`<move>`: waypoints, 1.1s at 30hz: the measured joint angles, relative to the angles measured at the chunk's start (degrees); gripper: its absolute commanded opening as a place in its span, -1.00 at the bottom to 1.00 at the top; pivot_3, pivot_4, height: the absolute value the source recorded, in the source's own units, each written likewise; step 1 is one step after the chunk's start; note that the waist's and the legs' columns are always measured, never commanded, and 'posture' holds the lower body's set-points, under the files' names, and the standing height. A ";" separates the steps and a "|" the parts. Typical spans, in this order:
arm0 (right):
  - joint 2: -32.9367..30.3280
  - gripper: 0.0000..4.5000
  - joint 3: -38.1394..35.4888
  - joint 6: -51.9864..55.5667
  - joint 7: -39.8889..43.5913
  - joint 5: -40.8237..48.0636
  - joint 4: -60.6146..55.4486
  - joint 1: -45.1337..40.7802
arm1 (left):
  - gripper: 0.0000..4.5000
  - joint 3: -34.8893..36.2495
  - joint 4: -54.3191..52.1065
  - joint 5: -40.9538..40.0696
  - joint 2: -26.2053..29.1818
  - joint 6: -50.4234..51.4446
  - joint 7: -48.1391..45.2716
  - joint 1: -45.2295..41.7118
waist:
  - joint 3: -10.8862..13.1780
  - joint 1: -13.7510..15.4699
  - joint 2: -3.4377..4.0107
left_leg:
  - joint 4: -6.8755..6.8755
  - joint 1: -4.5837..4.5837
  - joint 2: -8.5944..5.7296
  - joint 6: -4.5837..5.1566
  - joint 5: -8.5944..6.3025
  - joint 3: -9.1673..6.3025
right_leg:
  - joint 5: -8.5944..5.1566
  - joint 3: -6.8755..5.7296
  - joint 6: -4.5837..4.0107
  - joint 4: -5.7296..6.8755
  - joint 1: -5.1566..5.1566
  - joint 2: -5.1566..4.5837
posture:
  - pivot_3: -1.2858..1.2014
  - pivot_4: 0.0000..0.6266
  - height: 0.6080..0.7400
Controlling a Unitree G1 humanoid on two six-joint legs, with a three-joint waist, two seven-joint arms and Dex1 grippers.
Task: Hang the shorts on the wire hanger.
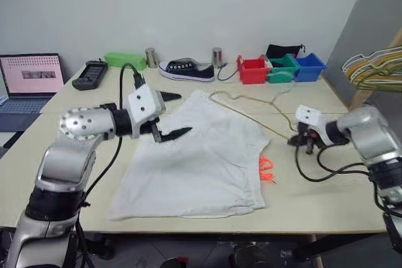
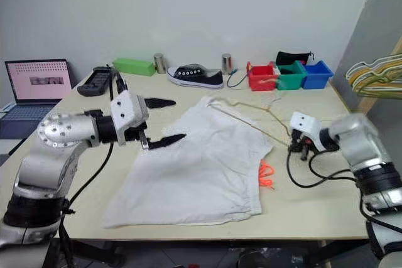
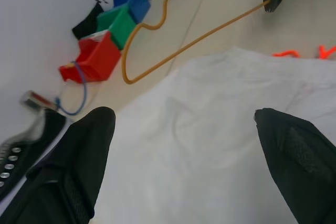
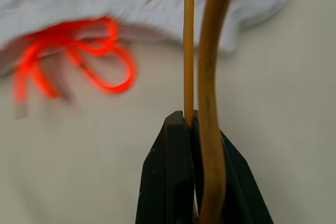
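My right gripper (image 4: 191, 124) is clamped on the wire hanger (image 1: 248, 114); the right wrist view shows its two black fingers pressed together around the thin yellow-tan wire at the end nearest that arm. My left gripper (image 1: 168, 115) hangs above the shorts (image 1: 201, 161) with its fingers spread wide apart and nothing between them; the left wrist view confirms white fabric below and a clear gap between the fingertips.

The shorts lie flat on the bench (image 1: 326, 199), spread between my two arms. The orange drawstring (image 1: 266, 169) spills out at the edge nearest my right arm, just beside the held end of the hanger. The hanger's long wire runs from the right gripper across the far corner of the shorts, with its curved hook (image 3: 144, 27) held above bare bench beyond the fabric, toward the coloured bins (image 1: 279, 67).

Assessment: the hanger is secured, which I count as the first step done. The garment is not yet on it; I cannot confirm that any part of the wire sits inside the waistband or a leg. Remaining, in my judgement: take hold of the fabric with the left gripper, thread or drape it over the wire, and lift clear.
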 measured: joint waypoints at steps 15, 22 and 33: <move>-7.97 -1.00 -26.83 40.11 -0.93 29.86 -23.44 48.65 | 0.99 1.11 -17.24 -8.96 0.03 11.14 6.72 14.15 | 0.67 1.94 -0.59 | -0.05 0.82 0.13 -0.38 -0.27 0.22 | -0.49 0.14 -0.65 -0.57 0.53 0.02 | -0.11 -0.83 1.00; -3.65 -1.00 -35.10 43.53 -5.82 36.78 -32.75 59.17 | 0.99 0.63 -17.67 -9.45 0.21 11.41 7.42 14.19 | 0.70 1.92 -0.71 | -0.12 0.71 0.13 -0.40 -0.29 0.29 | -0.46 0.17 -0.59 -0.93 0.53 -0.07 | -0.12 -0.85 1.00; 1.66 -1.00 -34.91 46.09 -14.60 43.15 -34.54 53.76 | 0.99 -0.17 -16.17 -9.42 1.42 10.93 6.51 11.40 | 0.72 1.68 -0.77 | -0.19 0.58 0.11 -0.12 -0.35 0.32 | -0.52 0.17 -0.63 -0.96 0.43 -0.04 | -0.12 -0.88 1.00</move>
